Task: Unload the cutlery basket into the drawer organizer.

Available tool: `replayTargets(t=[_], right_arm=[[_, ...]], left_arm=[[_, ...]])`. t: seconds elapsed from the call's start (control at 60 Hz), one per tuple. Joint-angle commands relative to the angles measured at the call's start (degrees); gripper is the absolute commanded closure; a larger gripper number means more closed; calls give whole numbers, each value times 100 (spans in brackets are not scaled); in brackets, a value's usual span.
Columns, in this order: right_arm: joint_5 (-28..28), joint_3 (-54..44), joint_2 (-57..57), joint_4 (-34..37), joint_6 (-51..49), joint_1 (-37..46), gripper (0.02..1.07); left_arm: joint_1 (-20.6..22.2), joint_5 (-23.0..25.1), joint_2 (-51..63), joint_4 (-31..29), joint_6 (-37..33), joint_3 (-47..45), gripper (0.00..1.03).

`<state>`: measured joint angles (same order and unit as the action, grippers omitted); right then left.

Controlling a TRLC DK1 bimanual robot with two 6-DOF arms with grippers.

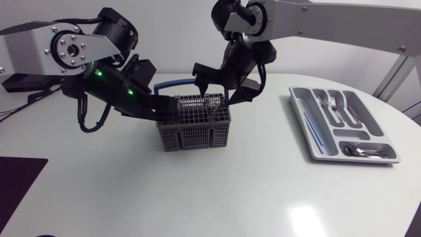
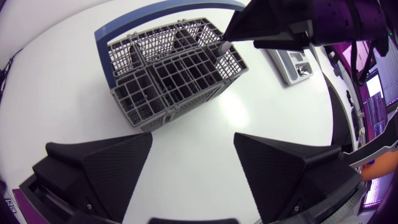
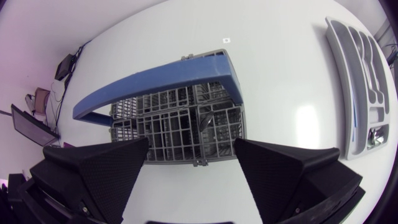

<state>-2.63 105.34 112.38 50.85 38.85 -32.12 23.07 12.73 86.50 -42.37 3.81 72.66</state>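
While both arms crowd over it, the cutlery basket (image 1: 194, 128) stands upright on the white bench (image 1: 197, 197), left of the middle and well apart from the drawer organizer (image 1: 309, 93) at the right side. Basket: grey plastic grid, boxy, split into several square cells, finer mesh lid over part of the top, dark blue arched handle (image 3: 161, 78) spanning it. Contents hard to make out; a silvery tip (image 2: 222, 45) shows at the basket's edge just beside the right claw's finger, cannot tell what piece. Left claw (image 2: 193, 144) spread wide, holding nothing, basket ahead of it and apart. Right claw (image 3: 191, 148) also spread, hanging above the basket with the handle ahead of its fingers, nothing pinched. Organizer: light grey tray with long compartments, forks (image 1: 332, 105) in a middle one, spoons (image 1: 365, 151) in the cross slot at the near end, thin blue stick (image 1: 314, 131) in the left slot
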Motion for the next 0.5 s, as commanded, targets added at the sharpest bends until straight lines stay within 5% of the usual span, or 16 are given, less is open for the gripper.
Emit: replayTargets(t=[0.0,0.167,0.267,0.483], right_arm=[[-27,48,258,83,439,48,14],[61,-110,258,-154,633,13,17],[246,-356,214,-682,659,13,45],[369,-365,329,-752,817,-84,45]], left_arm=[[-39,-16,-81,18,-118,-156,11],[-48,-16,-45,115,-118,-209,11],[-57,-16,-37,150,-118,-244,11],[-110,-8,-1,176,-127,-253,11]])
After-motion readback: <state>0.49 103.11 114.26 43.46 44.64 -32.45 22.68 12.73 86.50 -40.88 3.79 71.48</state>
